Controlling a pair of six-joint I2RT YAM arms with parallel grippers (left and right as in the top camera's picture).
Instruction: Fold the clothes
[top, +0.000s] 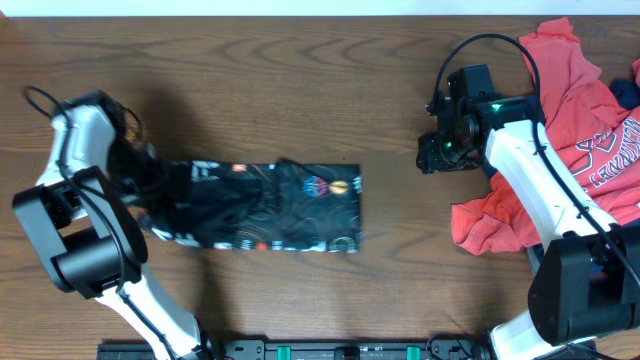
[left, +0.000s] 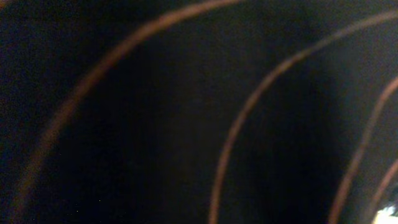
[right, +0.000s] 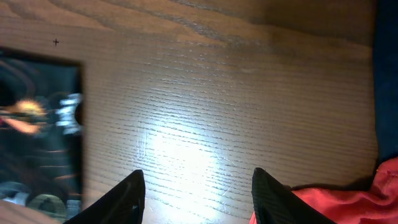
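Note:
The black jersey (top: 270, 205) with thin wavy lines and orange-red logos lies folded into a long strip left of the table's centre. My left gripper (top: 150, 185) is at its left end, down in the dark cloth. The left wrist view shows only black jersey fabric (left: 186, 112), so the fingers are hidden. My right gripper (top: 432, 155) is open and empty over bare wood (right: 196, 180), between the jersey's right edge (right: 37, 124) and the red tee (top: 570, 130). The tee's edge (right: 348, 202) lies beside the right finger.
A navy garment (top: 628, 92) lies partly under the red tee at the right edge and shows in the right wrist view (right: 387, 74). The wooden table (top: 300, 80) runs bare along the back. The arm bases stand at the front edge.

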